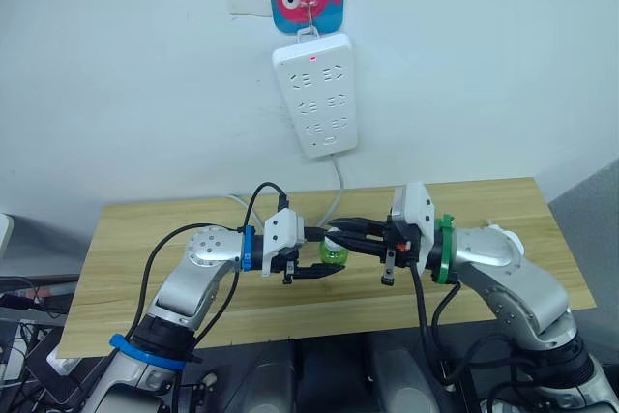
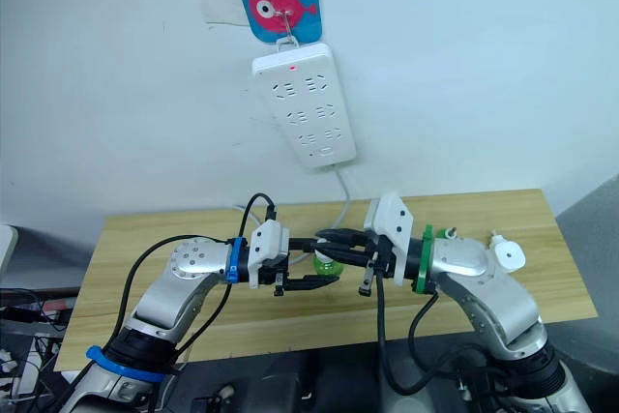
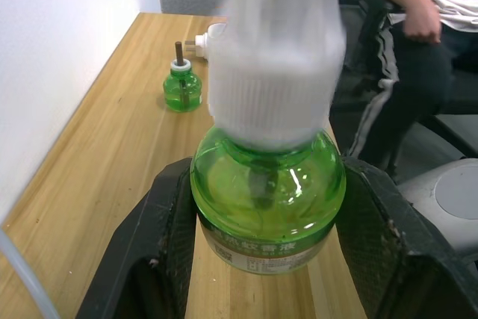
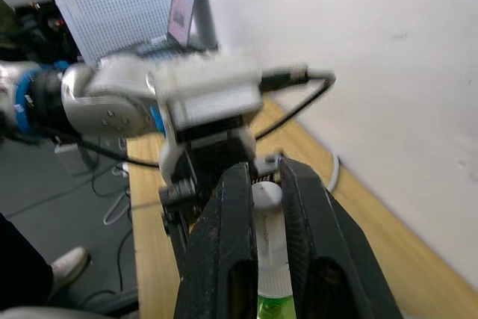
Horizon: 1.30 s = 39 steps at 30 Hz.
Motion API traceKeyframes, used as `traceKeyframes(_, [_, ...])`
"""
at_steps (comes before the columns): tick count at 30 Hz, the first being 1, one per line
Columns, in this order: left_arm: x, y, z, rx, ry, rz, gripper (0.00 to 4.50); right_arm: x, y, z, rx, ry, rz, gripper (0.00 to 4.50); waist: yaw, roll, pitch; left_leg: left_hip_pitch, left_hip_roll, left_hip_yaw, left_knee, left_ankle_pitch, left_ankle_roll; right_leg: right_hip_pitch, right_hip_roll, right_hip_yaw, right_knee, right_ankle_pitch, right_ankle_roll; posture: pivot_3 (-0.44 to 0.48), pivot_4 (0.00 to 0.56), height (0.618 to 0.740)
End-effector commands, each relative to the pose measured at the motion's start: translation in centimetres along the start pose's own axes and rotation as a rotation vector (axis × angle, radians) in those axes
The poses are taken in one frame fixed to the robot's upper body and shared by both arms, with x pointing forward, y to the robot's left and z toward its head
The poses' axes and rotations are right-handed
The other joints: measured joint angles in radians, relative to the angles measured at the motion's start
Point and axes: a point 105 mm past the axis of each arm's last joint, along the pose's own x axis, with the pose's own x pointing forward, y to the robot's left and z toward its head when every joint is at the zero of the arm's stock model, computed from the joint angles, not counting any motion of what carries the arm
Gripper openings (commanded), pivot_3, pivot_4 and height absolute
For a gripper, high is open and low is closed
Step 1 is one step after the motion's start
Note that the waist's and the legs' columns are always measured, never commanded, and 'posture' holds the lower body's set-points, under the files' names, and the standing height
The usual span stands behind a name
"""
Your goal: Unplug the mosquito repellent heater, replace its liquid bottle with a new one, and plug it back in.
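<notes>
Both my jaws are squeezing right now. My left gripper (image 1: 314, 264), left of the frame's middle, holds the round green liquid bottle (image 3: 267, 199) by its fat belly. My right gripper (image 1: 356, 235), just right of it, pinches the white cap (image 4: 270, 248) on that bottle's top. They meet in the middle of the frame, above the wooden table (image 1: 145, 239).

I think the step now is getting the cap off, so the new bottle can go into the heater. To do it well, my left side should hold the belly firm and keep it from turning. My right side should twist the cap and lift it straight off, slowly, so nothing spills and the stick inside does not bend.

Now I count, left to right. One power strip (image 1: 316, 94) hangs on the wall, upper middle, with nothing plugged in. Two green bottles: the one I hold, and another bottle (image 3: 182, 88) with a bare wick standing on the table. One mosquito repellent heater (image 2: 507, 255) lies on the table at the right, near my right arm.
</notes>
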Motion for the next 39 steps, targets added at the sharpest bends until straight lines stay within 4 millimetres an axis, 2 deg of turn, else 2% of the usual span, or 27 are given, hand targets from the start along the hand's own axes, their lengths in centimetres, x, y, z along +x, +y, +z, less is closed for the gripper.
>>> traceKeyframes(1, [-0.1, -0.8, 0.4, 0.019, -0.012, -0.029, 2.27, -0.4, 0.8, 2.8, -0.025, -0.068, 0.019, 0.13, 0.000, 0.000, 0.000, 0.000, 0.000, 0.000, 0.000, 0.000, 0.000, 0.000, 0.000, 0.000, 0.000, 0.000, 0.000, -0.085, 0.274, 0.740])
traceKeyframes(5, [-0.3, -1.3, 0.1, 0.010, -0.007, -0.035, 2.27, -1.0, -0.3, 4.1, -0.007, -0.106, -0.086, 0.13, 0.000, 0.000, 0.000, 0.000, 0.000, 0.000, 0.000, 0.000, 0.000, 0.000, 0.000, 0.000, 0.000, 0.000, 0.000, -0.085, 0.276, 0.740])
traceKeyframes(8, [-0.5, -1.5, -0.2, 0.007, 0.000, -0.032, 2.27, -2.2, -3.3, 4.4, 0.048, -0.132, -0.299, 0.13, 0.000, 0.000, 0.000, 0.000, 0.000, 0.000, 0.000, 0.000, 0.000, 0.000, 0.000, 0.000, 0.000, 0.000, 0.000, -0.091, 0.280, 0.740])
traceKeyframes(11, [-0.6, -1.8, -0.2, 0.002, 0.004, -0.036, 2.27, -4.3, -6.3, 1.4, 0.001, -0.026, -0.573, 0.13, 0.002, 0.000, 0.000, 0.000, 0.000, 0.000, 0.000, 0.000, 0.000, 0.000, 0.000, 0.000, 0.000, 0.000, 0.000, -0.090, 0.279, 0.740])
traceKeyframes(13, [-0.6, -1.9, -0.1, 0.000, 0.005, -0.037, 2.27, -5.5, -7.4, -0.7, 0.008, 0.020, -0.709, 0.13, 0.006, 0.000, 0.000, 0.000, 0.000, 0.000, -0.001, 0.000, 0.000, 0.000, 0.000, 0.000, -0.001, 0.000, 0.000, -0.090, 0.279, 0.740])
traceKeyframes(17, [-0.9, -1.8, -0.1, 0.000, 0.013, -0.041, 2.27, -6.4, -8.1, -5.0, 0.031, 0.072, -0.851, 0.13, 0.000, 0.000, 0.000, 0.000, 0.000, 0.001, -0.001, 0.000, 0.000, -0.001, 0.000, 0.001, 0.000, 0.000, 0.000, -0.084, 0.288, 0.740])
traceKeyframes(26, [-1.2, -1.5, 0.1, 0.005, 0.028, -0.043, 2.27, -6.2, -8.8, -11.7, 0.105, 0.116, -0.981, 0.13, -0.003, 0.000, 0.000, 0.001, 0.000, 0.002, -0.002, 0.000, 0.000, 0.000, 0.001, 0.001, 0.001, 0.000, 0.000, -0.073, 0.299, 0.740])
traceKeyframes(32, [-1.4, -1.3, 0.2, -0.034, 0.030, -0.020, 2.27, -7.0, -10.3, -13.3, 0.063, 0.117, -1.068, 0.13, -0.003, 0.001, 0.001, 0.001, 0.000, 0.002, -0.002, 0.000, 0.000, 0.000, 0.001, 0.001, 0.001, 0.000, 0.000, -0.060, 0.315, 0.740])
traceKeyframes(36, [-1.2, -1.5, 0.6, -0.042, 0.023, -0.031, 2.27, -6.3, -10.7, -14.6, 0.089, 0.126, -1.037, 0.13, -0.004, 0.001, 0.001, 0.001, 0.000, 0.002, -0.002, 0.000, 0.000, 0.000, 0.001, 0.001, 0.001, 0.000, 0.000, -0.061, 0.322, 0.740])
traceKeyframes(39, [-1.1, -1.4, 0.6, -0.040, 0.023, -0.030, 2.27, -6.6, -11.1, -15.5, 0.116, 0.136, -1.064, 0.13, -0.003, 0.001, 0.001, 0.001, 0.000, 0.002, -0.002, 0.000, 0.000, 0.000, 0.001, 0.001, 0.001, 0.000, 0.000, -0.061, 0.322, 0.740])
